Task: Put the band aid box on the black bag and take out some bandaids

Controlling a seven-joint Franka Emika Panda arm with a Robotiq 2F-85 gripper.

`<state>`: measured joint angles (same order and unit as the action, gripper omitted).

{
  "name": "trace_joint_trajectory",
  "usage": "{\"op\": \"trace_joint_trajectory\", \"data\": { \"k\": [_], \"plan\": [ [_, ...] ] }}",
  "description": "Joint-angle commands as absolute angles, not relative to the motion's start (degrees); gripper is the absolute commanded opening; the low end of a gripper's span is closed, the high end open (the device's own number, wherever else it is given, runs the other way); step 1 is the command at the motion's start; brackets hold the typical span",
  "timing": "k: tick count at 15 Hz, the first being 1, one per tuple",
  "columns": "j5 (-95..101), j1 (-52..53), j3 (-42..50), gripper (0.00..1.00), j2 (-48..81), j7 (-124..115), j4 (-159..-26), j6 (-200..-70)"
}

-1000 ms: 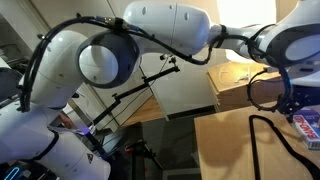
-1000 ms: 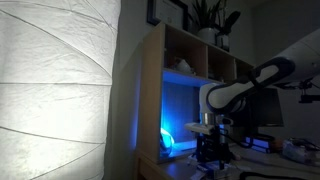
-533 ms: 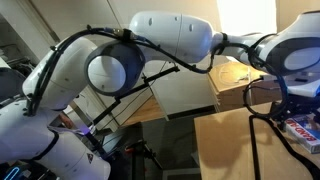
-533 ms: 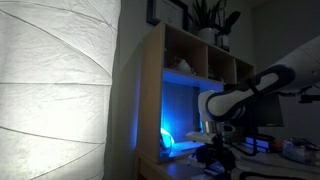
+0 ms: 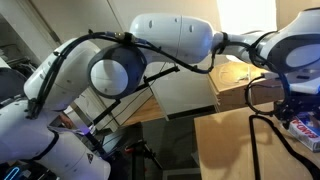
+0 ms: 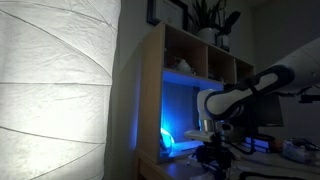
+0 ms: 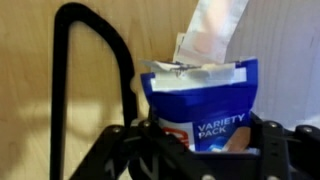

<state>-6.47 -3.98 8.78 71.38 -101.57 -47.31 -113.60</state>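
Pale wooden tabletop [image 7: 30, 100] fills the wrist view, and straight ahead of the gripper [image 7: 205, 150] lies the small blue carton band aid box [image 7: 205, 105], its white lettering reading "VARIETY PACK" and a patch of red low on its face. The box sits squarely between the two dark fingers [image 7: 275, 150], one close at each side. I cannot tell whether they are actually pressing on the cardboard or only flanking it. The far end of the box, away from the gripper, is torn open with its flap raised, and a pale pinkish-white strip [image 7: 215, 30] sticks out beyond it. Off to one side of the gripper, a black strap bent into a tall loop [image 7: 65, 90] lies on the wood, near the box but apart from it. In an exterior view the big white jointed arm [image 5: 170, 35] reaches across the table [image 5: 225, 150] and the gripper [image 5: 293, 105] points down at the band aid box [image 5: 306, 125] just beneath it. A light wooden drawer cabinet [image 5: 235, 88] stands behind it. In an exterior view from farther off, a glowing white paper lampshade [image 6: 55, 80] takes up the near side. Beyond it are a wooden shelf unit [image 6: 150, 100] lit blue inside, a potted plant [image 6: 212, 20] on top, and the white arm [image 6: 245, 92] bending down past the shelf.
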Motion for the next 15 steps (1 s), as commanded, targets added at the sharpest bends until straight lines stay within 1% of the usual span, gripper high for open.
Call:
{"op": "trace_joint_trajectory", "data": {
  "k": [1,3,8,10,13,15],
  "plan": [
    [-7.14,-4.19,8.45,0.49,71.56,-102.61,-44.86,-112.69],
    [-7.72,-4.56,7.59,0.37,71.27,-101.34,-44.19,-111.98],
    [-8.85,-4.61,6.41,0.02,70.87,-101.45,-43.38,-112.34],
    [-8.12,-3.93,7.45,0.00,70.38,-103.45,-43.85,-114.48],
    [-5.08,-1.61,11.52,0.00,70.02,-108.94,-45.07,-123.18],
    [-3.34,-0.38,14.01,0.00,69.98,-111.66,-45.52,-126.36]
  ]
}}
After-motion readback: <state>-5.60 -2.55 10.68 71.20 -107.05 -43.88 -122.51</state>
